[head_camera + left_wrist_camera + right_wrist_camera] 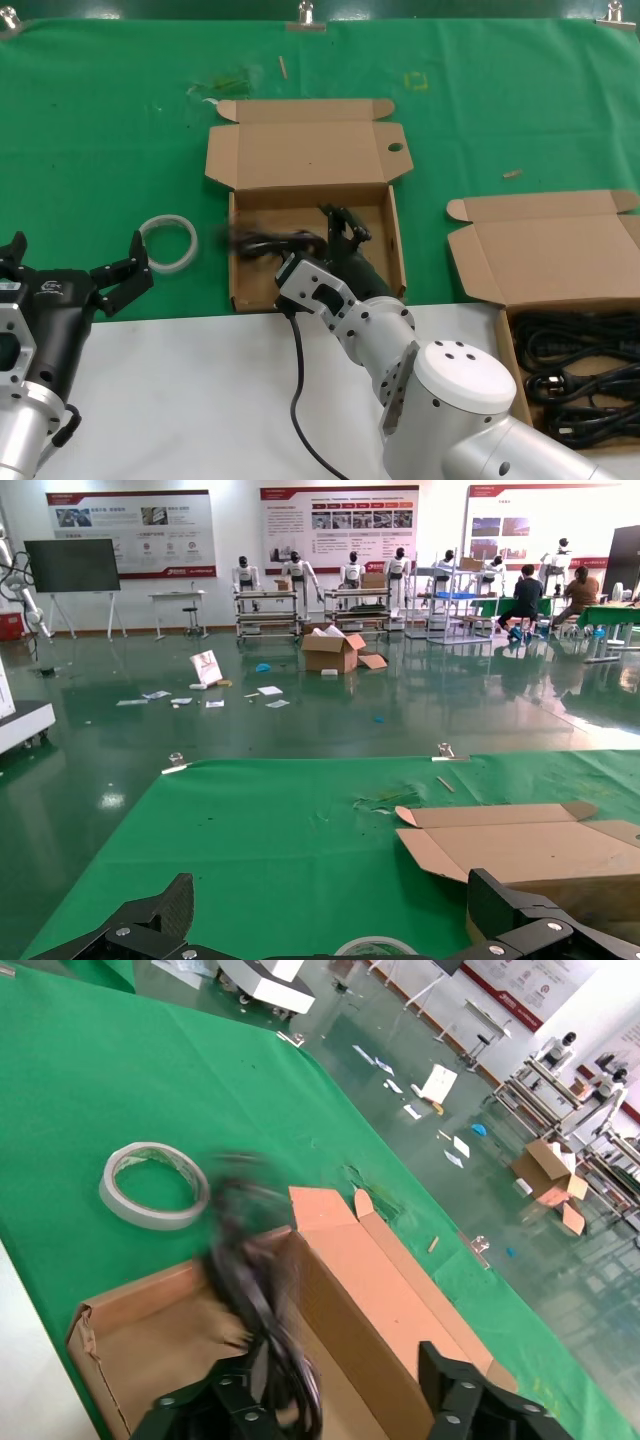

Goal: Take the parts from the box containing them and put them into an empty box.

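Blurred black cord bundle (268, 243) is falling across the left edge of my holed-tab box (392, 262), centre of green surface (100, 150). My right tool (343, 235) over that box, fingers spread, nothing gripped. More cords (580, 380) fill no-hole box (480, 270) at right. My left tool (75, 268) spread wide near white ring (167, 243).

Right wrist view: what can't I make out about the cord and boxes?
Cord: motion-blurred in right wrist and head views; plug unreadable.
Holed-lid box floor: head view, partly behind right gripper.
Source box: head view, cut by frame edge; cord count unknown.
Left gripper, parked left: own wrist view crops its jaws.
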Controlling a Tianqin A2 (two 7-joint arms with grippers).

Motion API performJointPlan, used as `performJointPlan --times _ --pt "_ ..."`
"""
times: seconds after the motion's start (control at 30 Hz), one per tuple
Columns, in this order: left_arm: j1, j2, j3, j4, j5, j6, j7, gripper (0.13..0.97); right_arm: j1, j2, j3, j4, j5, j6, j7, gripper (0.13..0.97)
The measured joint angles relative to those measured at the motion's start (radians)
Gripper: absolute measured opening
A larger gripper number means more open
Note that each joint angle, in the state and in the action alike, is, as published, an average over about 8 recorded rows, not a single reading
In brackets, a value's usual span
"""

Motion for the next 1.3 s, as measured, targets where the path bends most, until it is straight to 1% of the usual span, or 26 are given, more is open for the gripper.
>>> performJointPlan --times 0.23,0.37,0.63,0.67,0.93,1.07,1.23,1.3 --pt "0.000 0.000 0.000 0.000 0.000 0.000 0.000 0.965 0.000 0.000 0.000 0.000 0.000 0.000 0.000 0.621" --pt "0.000 0.000 0.000 0.000 0.000 0.000 0.000 0.965 0.000 0.000 0.000 0.000 0.000 0.000 0.000 0.621" --pt "0.000 0.000 0.000 0.000 0.000 0.000 0.000 0.965 0.000 0.000 0.000 0.000 0.000 0.000 0.000 0.801" --pt "0.000 0.000 0.000 0.000 0.000 0.000 0.000 0.965 0.000 0.000 0.000 0.000 0.000 0.000 0.000 0.801" --pt "0.000 0.000 0.000 0.000 0.000 0.000 0.000 0.965 -0.004 0.000 0.006 0.002 -0.005 -0.004 0.007 0.916" --pt "0.000 0.000 0.000 0.000 0.000 0.000 0.000 0.965 -0.018 0.000 0.028 0.011 -0.024 -0.017 0.035 0.934" --pt "0.000 0.000 0.000 0.000 0.000 0.000 0.000 0.965 -0.048 0.000 0.077 0.028 -0.063 -0.045 0.096 0.964" --pt "0.000 0.000 0.000 0.000 0.000 0.000 0.000 0.965 -0.063 0.000 0.100 0.037 -0.083 -0.058 0.125 0.964"
